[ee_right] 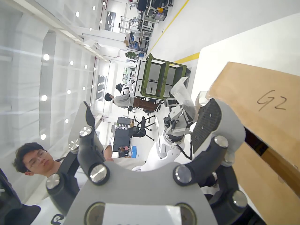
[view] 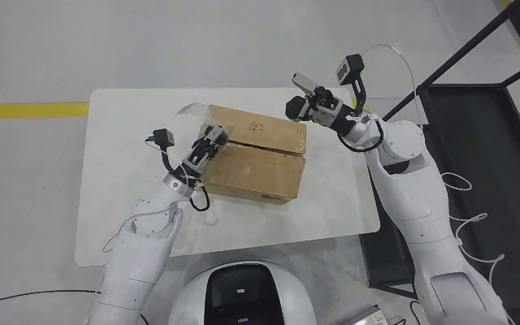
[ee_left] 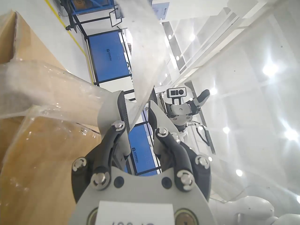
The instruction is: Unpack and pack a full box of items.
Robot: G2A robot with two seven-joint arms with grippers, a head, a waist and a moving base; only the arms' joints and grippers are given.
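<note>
A brown cardboard box [view: 260, 154] marked "G2" lies on the white table [view: 122, 179], its top flaps folded down with a dark seam between them. At the box's left end, my left gripper [view: 213, 140] is partly open around a clear tape strip [view: 192, 111] that rises off the box. In the left wrist view the tape strip [ee_left: 140, 36] runs between the fingers of the left gripper [ee_left: 137, 111], beside the box [ee_left: 35, 153]. My right gripper [view: 298, 96] hangs open above the box's far right corner, holding nothing. The right wrist view shows the right gripper [ee_right: 150, 115] with its jaws wide apart next to the box [ee_right: 257, 90].
A black metal rack [view: 471, 130] stands just off the table's right edge. A yellow floor line [view: 41, 109] runs behind the table at the left. Bare table surface lies left of and in front of the box.
</note>
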